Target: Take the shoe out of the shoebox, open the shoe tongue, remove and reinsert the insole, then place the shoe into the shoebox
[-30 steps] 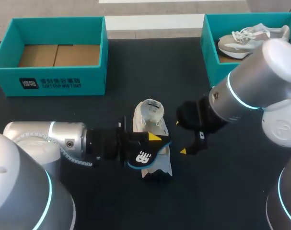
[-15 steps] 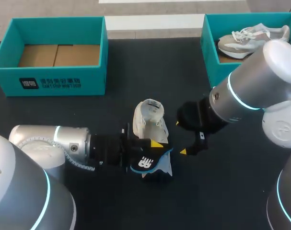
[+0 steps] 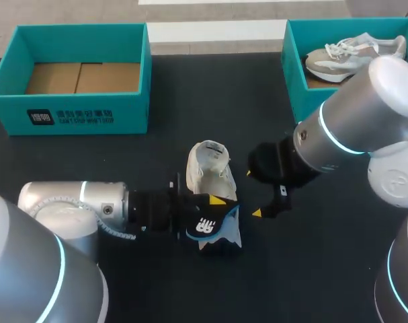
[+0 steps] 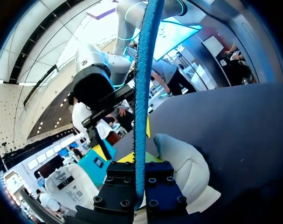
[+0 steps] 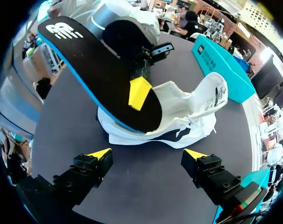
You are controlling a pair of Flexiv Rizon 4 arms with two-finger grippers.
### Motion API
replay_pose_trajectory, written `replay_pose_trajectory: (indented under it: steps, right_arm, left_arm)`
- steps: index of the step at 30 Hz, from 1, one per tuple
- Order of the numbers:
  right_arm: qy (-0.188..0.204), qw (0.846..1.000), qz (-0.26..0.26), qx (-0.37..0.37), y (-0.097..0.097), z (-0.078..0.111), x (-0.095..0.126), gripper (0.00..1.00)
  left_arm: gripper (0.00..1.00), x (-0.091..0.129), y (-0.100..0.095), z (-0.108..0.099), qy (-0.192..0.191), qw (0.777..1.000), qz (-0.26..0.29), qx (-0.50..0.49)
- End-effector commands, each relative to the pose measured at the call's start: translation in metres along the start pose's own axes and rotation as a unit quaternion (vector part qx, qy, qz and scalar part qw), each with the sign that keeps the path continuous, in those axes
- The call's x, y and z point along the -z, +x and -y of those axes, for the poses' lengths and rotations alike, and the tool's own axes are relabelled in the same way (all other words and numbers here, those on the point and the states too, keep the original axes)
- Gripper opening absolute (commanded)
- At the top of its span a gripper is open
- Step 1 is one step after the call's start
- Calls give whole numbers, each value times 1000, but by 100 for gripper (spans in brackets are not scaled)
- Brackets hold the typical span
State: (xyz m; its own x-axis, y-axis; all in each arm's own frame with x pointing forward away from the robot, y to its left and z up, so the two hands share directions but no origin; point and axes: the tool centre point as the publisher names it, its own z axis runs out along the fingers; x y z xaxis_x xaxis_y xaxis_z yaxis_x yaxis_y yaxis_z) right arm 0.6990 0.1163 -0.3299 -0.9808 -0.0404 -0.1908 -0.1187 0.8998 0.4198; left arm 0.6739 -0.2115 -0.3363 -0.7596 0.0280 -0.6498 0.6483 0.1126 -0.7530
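A white shoe stands upright on the dark table. Your left gripper is at the shoe's toe end, pinching the black, blue-edged insole between its fingers. From above, the insole covers that end of the shoe. From the left wrist it shows only edge-on. One yellow fingertip presses its black face; the other is hidden behind it. Whether the insole's lower end sits inside the shoe is unclear. Your right gripper hangs just beside the shoe, fingers spread, touching nothing. A teal shoebox beyond the shoe is partly blocked by your right arm.
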Motion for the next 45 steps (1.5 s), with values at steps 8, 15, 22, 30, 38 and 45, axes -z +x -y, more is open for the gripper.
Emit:
replay_pose_trajectory:
  steps: [8,15,22,30,38,45]
  right_arm:
    - [0,1000,1,0,1,0,-2,100]
    - [0,1000,1,0,1,0,-2,100]
    - [0,1000,1,0,1,0,-2,100]
    - [0,1000,1,0,1,0,-2,100]
    - [0,1000,1,0,1,0,-2,100]
    - [0,1000,1,0,1,0,-2,100]
  left_arm:
    - [0,-3,-8,-28,-18,1000,4,-21]
    - [0,-7,-9,-30,-26,999,5,-20]
    - [46,-2,-11,-19,-23,1000,1,-20]
    - [47,1,-22,-2,-7,1000,15,-26]
    - [48,13,-19,14,-10,1000,11,-23]
    - [46,25,-6,23,-15,1000,17,-12]
